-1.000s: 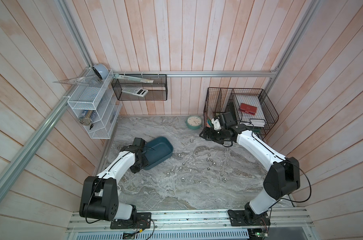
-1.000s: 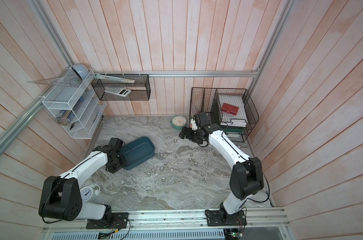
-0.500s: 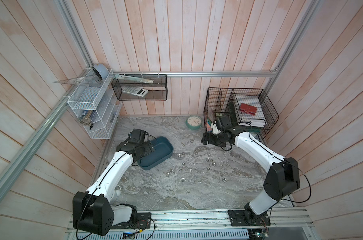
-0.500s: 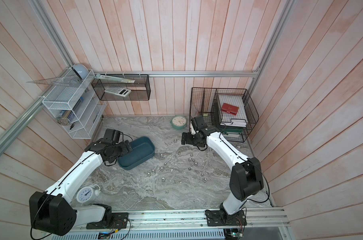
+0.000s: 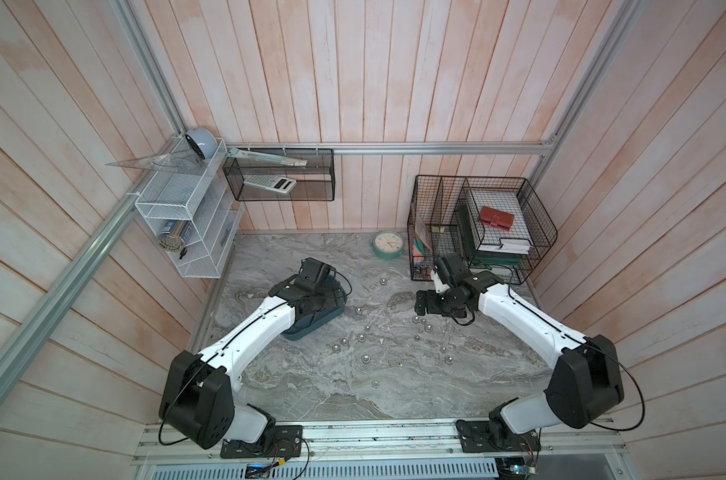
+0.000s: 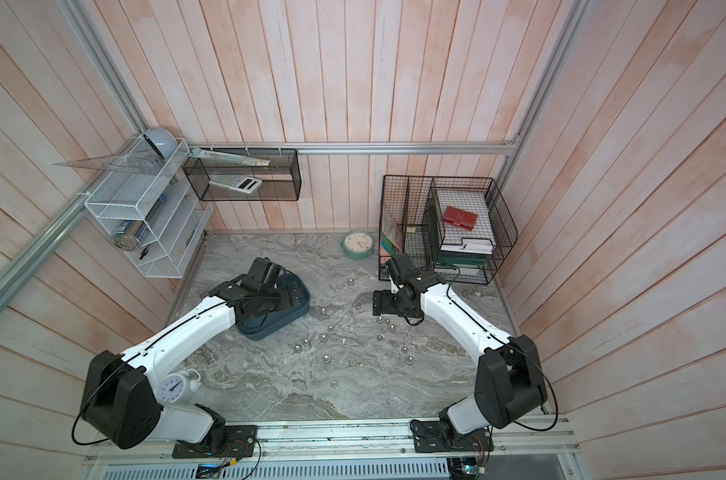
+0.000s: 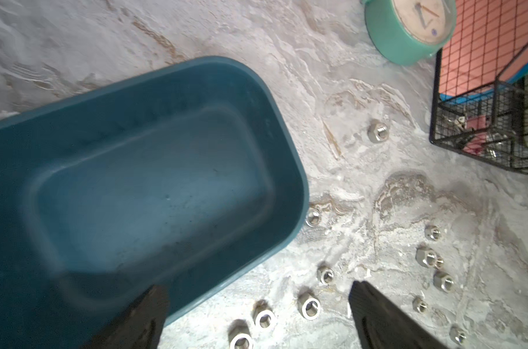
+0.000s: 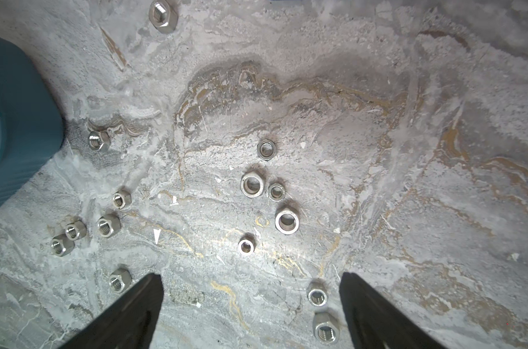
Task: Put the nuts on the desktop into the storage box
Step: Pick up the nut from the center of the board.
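Note:
The teal storage box (image 5: 309, 326) lies on the grey marble desktop (image 5: 311, 386) at the left, empty inside (image 7: 151, 187). My left gripper (image 7: 258, 288) hangs open over its right rim: one finger over the box, the other over the desktop, nothing held. It shows in a top view too (image 6: 287, 298). Several silver nuts (image 5: 365, 358) lie scattered across the middle of the desktop; four (image 7: 308, 306) lie below the left jaws. My right gripper (image 8: 250, 278) stands open and empty above a cluster of nuts (image 8: 287, 220), at the centre right in both top views (image 5: 425, 303).
A mint-green clock (image 5: 388, 245) stands at the back. Black wire baskets (image 5: 477, 228) with papers fill the back right corner, just behind the right wrist. A white wire shelf (image 5: 186, 220) hangs on the left wall. A small white clock (image 6: 174, 384) sits front left.
My left gripper let go of the box's left edge, opened wide, rose and swung right over the box. My right gripper moved from the basket toward the nuts.

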Robot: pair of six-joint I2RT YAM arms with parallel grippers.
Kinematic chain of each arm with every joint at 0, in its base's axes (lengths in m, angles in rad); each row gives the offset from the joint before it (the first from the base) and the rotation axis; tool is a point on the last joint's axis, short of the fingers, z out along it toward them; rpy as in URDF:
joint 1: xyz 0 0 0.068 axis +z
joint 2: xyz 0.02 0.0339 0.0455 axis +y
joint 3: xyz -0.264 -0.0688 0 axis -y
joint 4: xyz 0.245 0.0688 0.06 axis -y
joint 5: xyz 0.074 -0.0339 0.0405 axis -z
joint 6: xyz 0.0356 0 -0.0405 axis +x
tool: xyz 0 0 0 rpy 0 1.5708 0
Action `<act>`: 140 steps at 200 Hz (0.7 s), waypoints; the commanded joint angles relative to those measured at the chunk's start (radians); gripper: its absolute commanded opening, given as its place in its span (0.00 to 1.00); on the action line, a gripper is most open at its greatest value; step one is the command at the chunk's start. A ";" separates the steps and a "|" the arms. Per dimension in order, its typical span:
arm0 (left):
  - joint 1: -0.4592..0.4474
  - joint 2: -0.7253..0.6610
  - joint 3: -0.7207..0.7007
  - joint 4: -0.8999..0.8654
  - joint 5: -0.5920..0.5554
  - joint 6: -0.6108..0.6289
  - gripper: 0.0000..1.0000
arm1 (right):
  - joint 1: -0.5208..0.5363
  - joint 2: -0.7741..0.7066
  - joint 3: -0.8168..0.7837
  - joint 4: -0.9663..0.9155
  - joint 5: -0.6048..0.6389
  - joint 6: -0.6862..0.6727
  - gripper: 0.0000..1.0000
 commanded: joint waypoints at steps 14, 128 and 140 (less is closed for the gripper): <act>-0.068 0.088 0.036 0.032 0.031 -0.020 0.90 | 0.010 0.001 0.016 0.015 -0.006 0.004 0.98; -0.106 0.471 0.303 -0.076 -0.019 0.021 0.68 | 0.010 -0.092 -0.021 0.020 -0.064 -0.001 0.98; -0.105 0.492 0.325 -0.083 -0.026 0.028 0.67 | 0.010 -0.097 -0.023 0.020 -0.066 0.001 0.98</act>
